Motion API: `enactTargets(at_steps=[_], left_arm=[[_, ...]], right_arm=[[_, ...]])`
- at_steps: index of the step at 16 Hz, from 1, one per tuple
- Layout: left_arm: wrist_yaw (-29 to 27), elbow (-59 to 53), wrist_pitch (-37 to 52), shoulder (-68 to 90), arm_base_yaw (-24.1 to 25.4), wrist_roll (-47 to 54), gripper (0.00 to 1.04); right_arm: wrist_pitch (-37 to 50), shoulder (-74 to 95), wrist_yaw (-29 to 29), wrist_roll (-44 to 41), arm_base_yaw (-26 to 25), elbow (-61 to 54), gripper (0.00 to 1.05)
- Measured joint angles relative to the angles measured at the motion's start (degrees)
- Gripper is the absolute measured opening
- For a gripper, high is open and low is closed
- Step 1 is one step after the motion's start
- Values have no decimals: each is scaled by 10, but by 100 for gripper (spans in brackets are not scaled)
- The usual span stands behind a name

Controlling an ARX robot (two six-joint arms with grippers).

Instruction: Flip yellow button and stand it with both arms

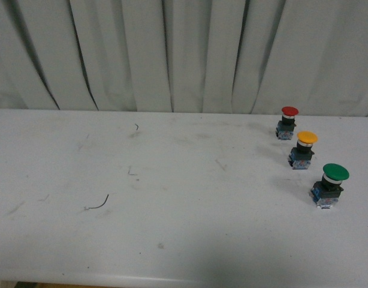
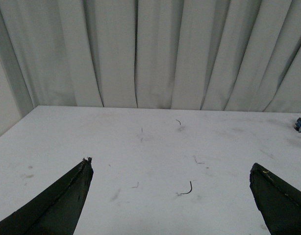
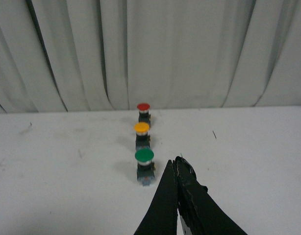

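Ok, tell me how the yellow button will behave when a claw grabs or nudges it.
The yellow button stands cap-up on a small square base with a wider cap, so a push near the top would probably tip it. Once on its side, the round cap may let it roll. It looks rigid, and its smooth cap could be slippery.

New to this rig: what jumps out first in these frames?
Three capped push-buttons stand upright in a diagonal row at the table's right side: the red button farthest back, the yellow button in the middle, the larger green button nearest. Next, the left gripper spread wide open and the right gripper shut, still well short of the green button.
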Motion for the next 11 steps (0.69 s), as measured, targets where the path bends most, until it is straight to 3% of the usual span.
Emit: enactTargets(at_steps=[7,8,11], left_arm=[[0,0,0,0,0,0,98],[0,0,0,0,0,0,98],[0,0,0,0,0,0,98]], right_arm=[[2,0,0,0,0,0,2],[1,0,0,-2,0,0,10],[2,0,0,-2,0,0,48]])
